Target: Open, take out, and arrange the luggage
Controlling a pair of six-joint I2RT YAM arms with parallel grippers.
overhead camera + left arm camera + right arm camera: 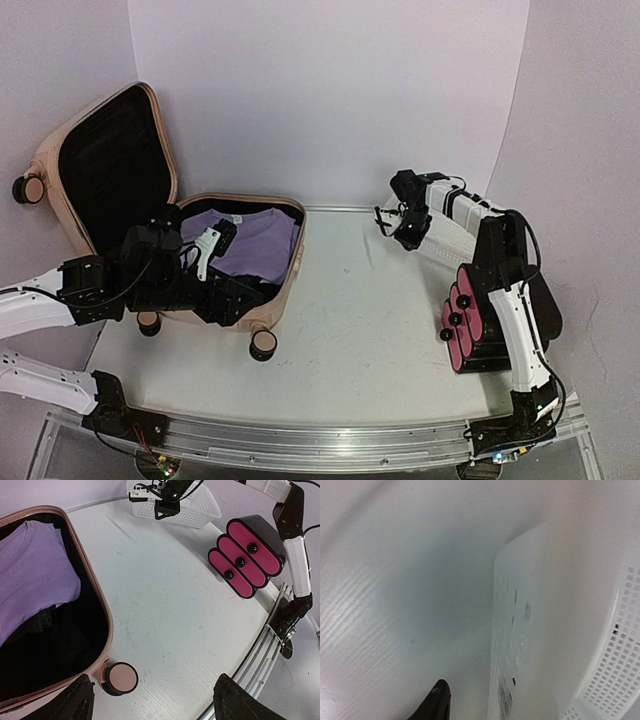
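The pale pink luggage lies open at the left, its lid propped up and showing black lining. A purple shirt lies in its lower half, over dark clothes. My left gripper hovers over that half's near corner. In the left wrist view the left gripper is open and empty above a wheel. My right gripper is at the rim of a white mesh basket at the back. One right fingertip stands outside the basket wall, a little apart from it. The other finger is hidden.
A black case with three pink-faced sections stands beside the right arm near the table's right edge. The table's metal rail runs along the near side. White walls close in behind and at both sides.
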